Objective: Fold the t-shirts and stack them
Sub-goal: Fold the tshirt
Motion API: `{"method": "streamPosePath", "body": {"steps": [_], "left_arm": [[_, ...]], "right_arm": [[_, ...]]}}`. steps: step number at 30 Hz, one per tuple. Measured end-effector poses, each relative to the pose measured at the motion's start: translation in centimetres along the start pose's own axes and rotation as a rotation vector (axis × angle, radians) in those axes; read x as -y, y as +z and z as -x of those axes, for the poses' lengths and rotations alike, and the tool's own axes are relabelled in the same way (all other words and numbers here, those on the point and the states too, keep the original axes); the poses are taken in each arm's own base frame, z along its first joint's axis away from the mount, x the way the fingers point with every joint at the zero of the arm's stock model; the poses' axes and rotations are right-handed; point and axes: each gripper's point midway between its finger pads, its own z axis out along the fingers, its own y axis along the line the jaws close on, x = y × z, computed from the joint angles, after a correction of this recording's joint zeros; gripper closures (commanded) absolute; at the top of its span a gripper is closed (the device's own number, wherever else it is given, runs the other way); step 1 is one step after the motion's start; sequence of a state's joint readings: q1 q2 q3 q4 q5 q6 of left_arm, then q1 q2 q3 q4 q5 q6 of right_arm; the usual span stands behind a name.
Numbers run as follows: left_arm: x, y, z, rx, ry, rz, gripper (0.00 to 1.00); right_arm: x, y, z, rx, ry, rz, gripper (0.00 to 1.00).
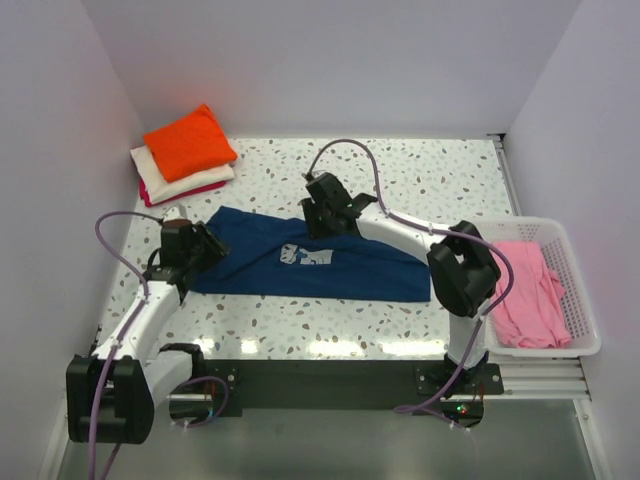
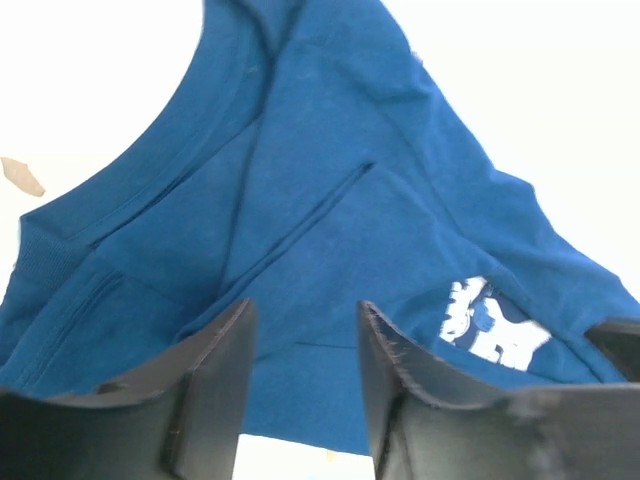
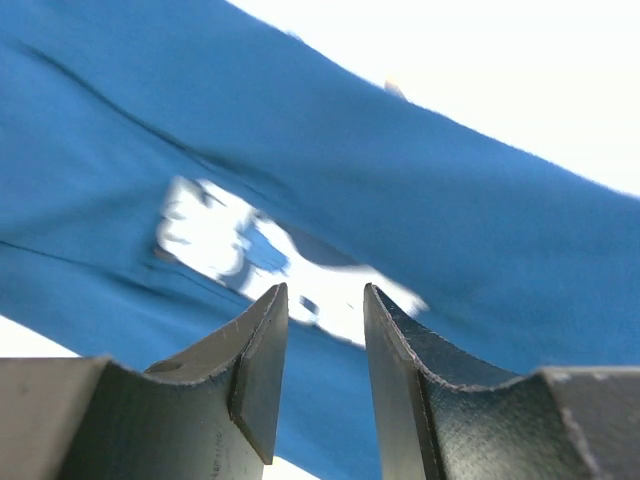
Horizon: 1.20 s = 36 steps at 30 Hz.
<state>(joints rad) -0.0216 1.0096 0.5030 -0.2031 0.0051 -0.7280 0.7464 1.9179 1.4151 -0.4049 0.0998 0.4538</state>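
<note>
The navy t-shirt [image 1: 310, 265] lies as a long folded band across the table's middle, its pale print [image 1: 306, 256] facing up. My left gripper [image 1: 208, 243] hovers at its left end, open and empty; the left wrist view shows the navy cloth [image 2: 330, 200] just beyond the fingers. My right gripper [image 1: 325, 222] is over the shirt's far edge near the print, open and empty; the navy shirt [image 3: 480, 220] and print [image 3: 250, 255] fill its view. Orange [image 1: 190, 142], cream [image 1: 185, 180] and magenta [image 1: 160, 196] tees sit folded in a stack at the back left. A pink tee [image 1: 528, 292] lies in the basket.
The white slotted basket [image 1: 590, 325] stands at the right edge of the speckled table [image 1: 430, 180]. White walls close in the left, back and right. Purple cables loop off both arms.
</note>
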Motion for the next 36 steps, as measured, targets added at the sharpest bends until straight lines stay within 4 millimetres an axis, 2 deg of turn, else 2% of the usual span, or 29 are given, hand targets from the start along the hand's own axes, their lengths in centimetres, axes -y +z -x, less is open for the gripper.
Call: {"method": "streamPosePath", "body": {"steps": [3, 5, 8, 12, 16, 22, 28, 33, 36], "left_arm": [[1.3, 0.2, 0.7, -0.018, 0.023, -0.032, 0.46], [2.5, 1.0, 1.3, -0.049, 0.038, -0.052, 0.44], [3.7, 3.4, 1.6, -0.106, 0.050, -0.062, 0.44], [3.5, 6.5, -0.5, -0.209, 0.066, -0.034, 0.44], [2.9, 8.9, -2.0, -0.280, 0.076, 0.001, 0.44], [4.3, 10.5, -0.7, -0.260, 0.081, -0.022, 0.48], [4.9, 11.3, -1.0, -0.273, 0.087, -0.040, 0.49], [5.7, 11.6, -1.4, -0.284, 0.102, -0.057, 0.52], [6.2, 11.9, -1.5, -0.289, 0.117, -0.063, 0.60]], "right_arm": [[-1.6, -0.6, 2.8, 0.063, -0.008, 0.036, 0.60], [-2.1, -0.9, 3.5, 0.080, -0.011, 0.045, 0.60], [-2.0, -0.9, 3.3, 0.074, -0.011, 0.040, 0.60], [-1.9, -0.8, 3.2, 0.073, -0.007, 0.041, 0.60], [-1.4, -0.9, 1.8, 0.045, -0.010, 0.039, 0.60], [-1.0, -1.9, 1.1, 0.043, -0.010, 0.042, 0.60], [-1.0, -3.1, 1.3, 0.065, -0.008, 0.054, 0.60], [-1.0, -2.9, 1.0, 0.064, -0.008, 0.057, 0.60], [-0.8, -2.8, 0.6, 0.054, -0.009, 0.052, 0.60]]}}
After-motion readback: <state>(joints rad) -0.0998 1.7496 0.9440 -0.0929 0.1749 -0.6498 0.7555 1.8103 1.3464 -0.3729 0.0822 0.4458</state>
